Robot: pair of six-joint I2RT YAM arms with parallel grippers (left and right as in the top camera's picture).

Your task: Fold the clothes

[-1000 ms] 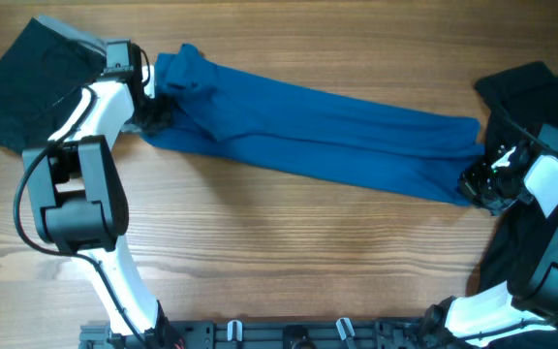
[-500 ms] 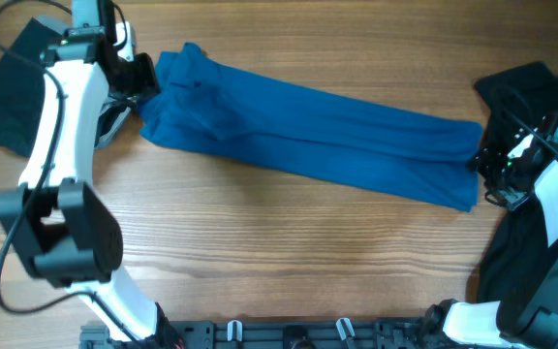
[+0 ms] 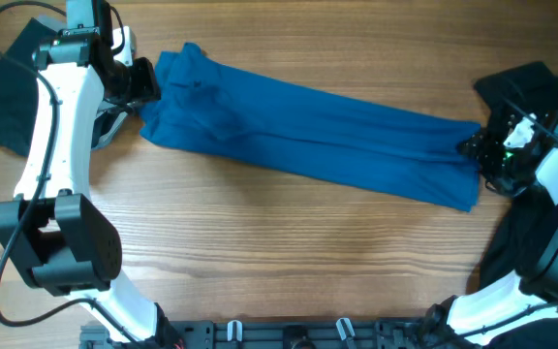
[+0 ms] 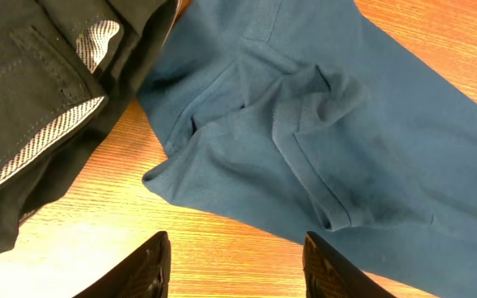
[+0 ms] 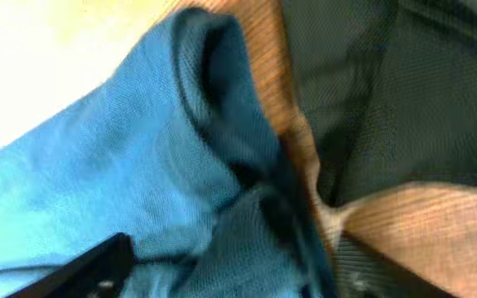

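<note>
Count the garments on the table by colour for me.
Blue: 1, the blue trousers
Black: 2, the left black garment and the right black garment, which is partly hidden
Total: 3

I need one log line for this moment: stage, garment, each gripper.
stage: before fold | blue trousers: stretched out on table, left end bunched | left gripper: open, empty, near waistband | right gripper: at leg hem, grip unclear

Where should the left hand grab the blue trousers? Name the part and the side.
Best the bunched waistband corner of the blue trousers, left hand coming in from the bare wood side. The folded lip there juts out thick, clear of the dark garment.
</note>
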